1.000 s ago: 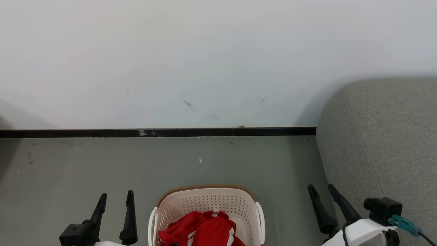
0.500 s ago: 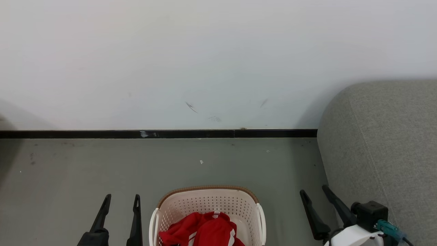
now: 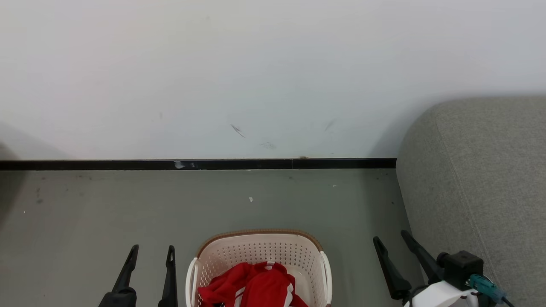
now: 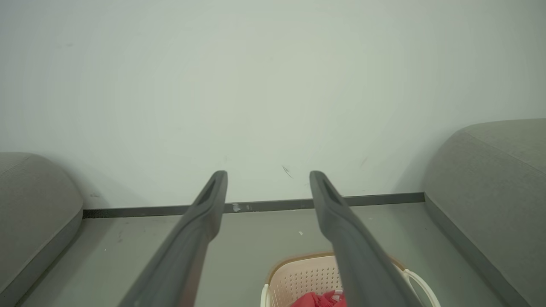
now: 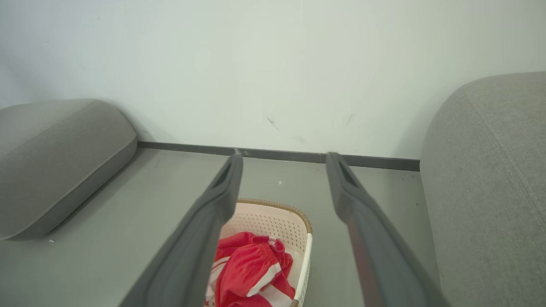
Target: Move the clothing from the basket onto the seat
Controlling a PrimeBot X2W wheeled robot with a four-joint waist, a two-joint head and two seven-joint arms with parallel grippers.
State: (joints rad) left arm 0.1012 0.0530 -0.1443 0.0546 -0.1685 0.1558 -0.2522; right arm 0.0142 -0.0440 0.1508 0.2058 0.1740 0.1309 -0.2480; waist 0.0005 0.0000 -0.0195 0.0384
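Note:
The cream perforated basket [image 3: 260,251] with a brown rim stands on the grey floor at the bottom centre of the head view. Red clothing [image 3: 251,288] with white stripes lies bunched inside it. In the right wrist view the clothing [image 5: 249,270] and basket [image 5: 273,221] show between the fingers. The large grey seat [image 3: 482,179] rises at the right. My left gripper [image 3: 152,249] is open to the left of the basket. Between basket and seat, my right gripper [image 3: 390,236] is open too. Neither holds anything. The left wrist view shows the basket [image 4: 298,277] low between its spread fingers.
A white wall [image 3: 256,76] with a black skirting strip [image 3: 192,164] closes the back. A second grey cushion [image 5: 55,157] sits on the left side. Bare grey floor [image 3: 128,204] lies between wall and basket.
Both grippers have stayed at about the same height; the left one has slid slightly right and the right one slightly left. Basket and clothing have stayed put.

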